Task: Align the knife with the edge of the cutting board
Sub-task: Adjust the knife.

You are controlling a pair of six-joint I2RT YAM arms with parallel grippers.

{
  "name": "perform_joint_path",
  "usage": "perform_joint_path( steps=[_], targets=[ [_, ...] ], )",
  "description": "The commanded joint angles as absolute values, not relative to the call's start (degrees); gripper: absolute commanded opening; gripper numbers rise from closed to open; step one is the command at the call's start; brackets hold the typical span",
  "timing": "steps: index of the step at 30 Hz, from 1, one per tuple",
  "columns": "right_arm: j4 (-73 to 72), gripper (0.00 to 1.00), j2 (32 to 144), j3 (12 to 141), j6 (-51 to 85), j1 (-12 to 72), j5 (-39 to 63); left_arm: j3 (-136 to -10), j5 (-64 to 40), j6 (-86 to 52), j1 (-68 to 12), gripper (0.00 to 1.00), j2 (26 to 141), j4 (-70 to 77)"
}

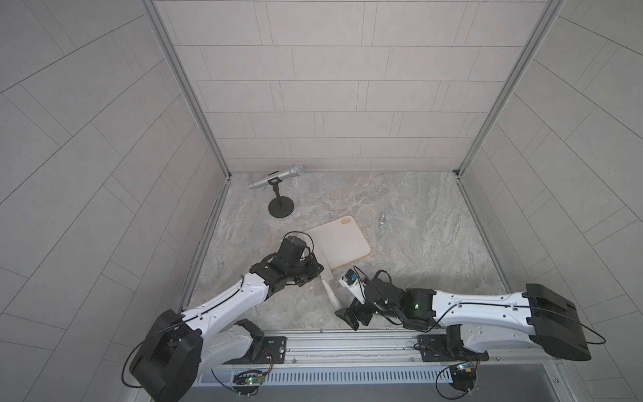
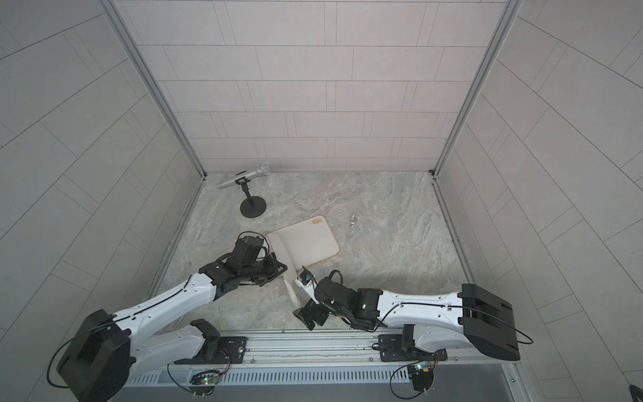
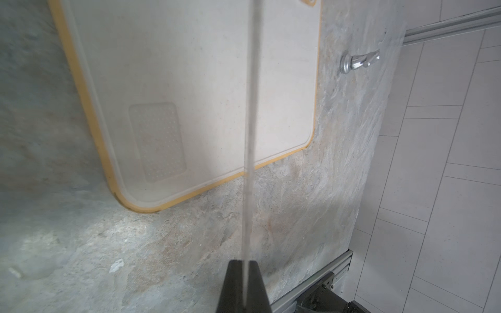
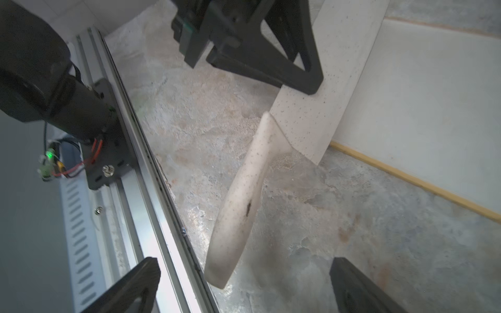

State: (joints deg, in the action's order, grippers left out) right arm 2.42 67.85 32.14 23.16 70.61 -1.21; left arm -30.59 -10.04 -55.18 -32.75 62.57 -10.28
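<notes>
In both top views the cutting board [image 1: 342,240] lies skewed near the middle of the tabletop [image 1: 417,243]. The knife [image 2: 290,290] runs along the board's side nearer the tabletop's left edge, its handle pointing at the front edge. The left gripper [image 1: 319,268] reaches in from the left, its fingers pinched on the blade just above the handle. The right gripper [image 2: 305,318] sits close to the front edge with its fingers spread. The handle's end is just beside them, untouched.

In the left wrist view the knife [image 3: 249,108] shows edge-on as a thin pale line. It comes out from between the two dark fingers [image 3: 230,292] pressed against its faces and crosses in front of the cutting board [image 3: 189,67].

In the right wrist view the left fingers [image 4: 271,54] clamp the speckled blade of the knife [image 4: 306,108] by its back, near the handle. The blade's other long side overlaps the cutting board [image 4: 420,108] at its tan rim. The right fingers [image 4: 130,287] stand wide apart, the butt of the handle between them and touching neither. The handle seems lifted off the tabletop, though the shadow under it does not settle that.
</notes>
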Motion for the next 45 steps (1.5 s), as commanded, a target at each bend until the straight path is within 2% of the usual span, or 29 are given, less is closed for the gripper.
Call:
perform_joint_path(
  steps=[1,7,11,21,25,29,31,32,34,36,37,39,42,45],
  targets=[
    [0.37,1.00,65.76,31.66,25.25,66.78,7.33,-30.24,-10.02,-53.44,-32.91,0.00,60.93,-7.31],
    [-3.72,1.00,69.46,31.85,27.56,60.68,19.78,-29.07,-11.65,-53.79,-32.93,0.00,61.18,-2.00],
    [-5.01,0.97,74.56,33.92,29.27,58.92,24.40,-28.57,-12.13,-53.63,-32.93,0.00,61.59,1.05],
    [-9.90,0.74,81.39,35.49,31.19,58.18,25.99,-26.88,-12.59,-52.80,-32.90,0.00,61.21,6.12],
    [-9.29,0.56,83.16,37.90,31.03,58.18,25.12,-26.13,-12.79,-52.92,-32.88,0.00,61.34,7.41],
    [-9.42,0.32,84.60,38.49,30.56,58.18,25.45,-25.76,-12.69,-52.98,-32.92,0.00,60.82,7.69],
    [-10.11,0.26,85.39,38.42,30.50,58.18,26.00,-25.75,-12.70,-52.83,-32.95,0.00,60.52,7.59],
    [-10.49,0.19,85.69,38.37,30.50,58.18,26.05,-25.72,-12.80,-52.82,-32.92,0.00,60.55,7.58],
    [-11.03,0.00,85.90,38.12,30.74,58.17,25.23,-25.90,-13.12,-52.54,-32.93,0.00,60.58,7.31],
    [-10.42,0.00,85.41,37.89,30.98,58.14,22.79,-26.70,-12.70,-52.07,-32.93,0.00,60.89,4.57],
    [-9.75,0.00,84.88,37.84,30.99,58.13,21.34,-27.94,-11.69,-51.32,-32.92,0.04,61.21,1.34],
    [-7.96,0.00,83.44,37.64,31.01,58.18,18.30,-30.12,-10.34,-49.39,-32.90,0.38,61.79,-3.96],
    [-4.22,0.00,80.94,38.15,30.54,58.17,13.92,-33.01,-7.44,-48.09,-32.84,0.72,62.23,-11.00],
    [-0.56,0.00,78.31,38.47,30.25,58.18,9.74,-35.25,-5.15,-48.31,-32.68,0.90,63.13,-16.30]
  ],
)
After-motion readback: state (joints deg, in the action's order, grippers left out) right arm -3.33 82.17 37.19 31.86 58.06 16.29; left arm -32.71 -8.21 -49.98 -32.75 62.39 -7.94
